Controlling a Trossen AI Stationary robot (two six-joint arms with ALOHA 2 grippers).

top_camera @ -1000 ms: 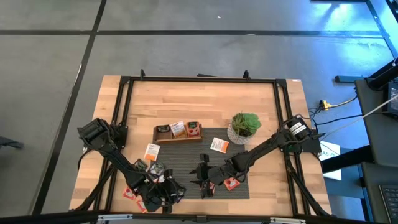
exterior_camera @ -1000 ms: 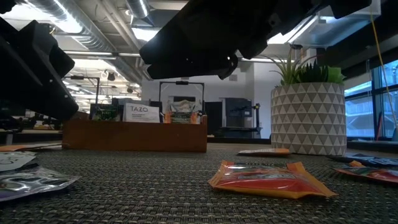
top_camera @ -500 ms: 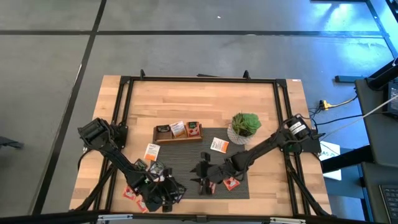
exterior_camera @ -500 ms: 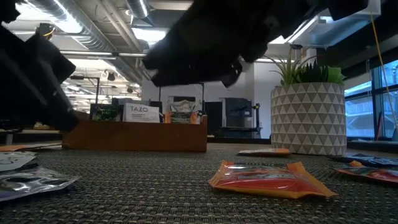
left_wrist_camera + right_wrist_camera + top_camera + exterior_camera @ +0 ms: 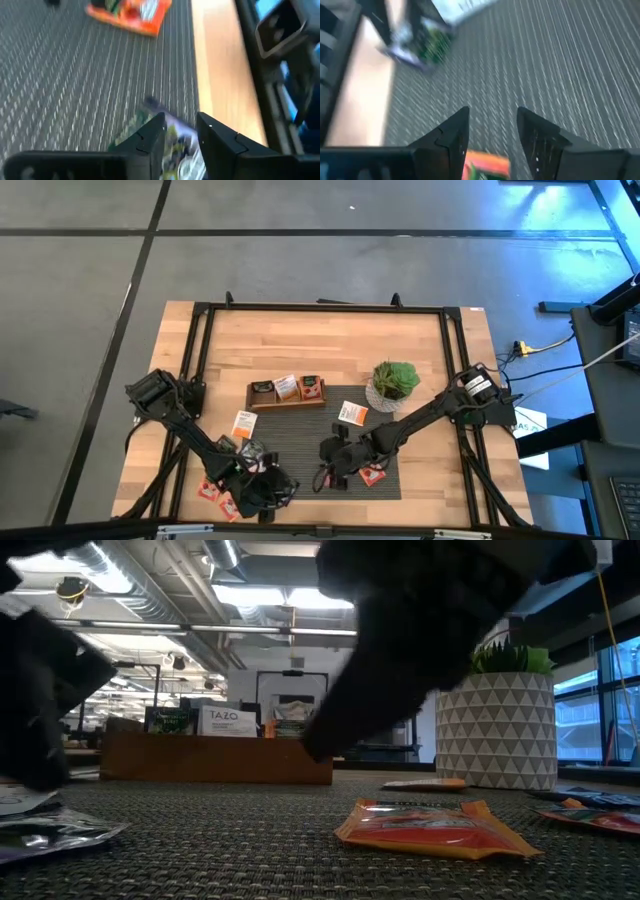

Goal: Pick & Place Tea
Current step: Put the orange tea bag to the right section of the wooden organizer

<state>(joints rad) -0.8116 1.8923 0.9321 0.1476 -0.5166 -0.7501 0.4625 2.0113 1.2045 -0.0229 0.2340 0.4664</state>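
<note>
Two dark, seemingly black jointed arms; each tool [image 5: 179, 131] has angular fingers.

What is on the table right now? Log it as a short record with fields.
Left end effector: open, fingers either side of a green-printed sachet near the mat's edge
Right end effector: open, low over the mat, nothing between the tips
Tray: tea in all three compartments
Plant: right of the tray
Loose tea: orange sachet flat on the mat

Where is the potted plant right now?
In the high view the potted plant stands right of centre at the dark mat's far right corner, beside the wooden tray's right end.
</note>
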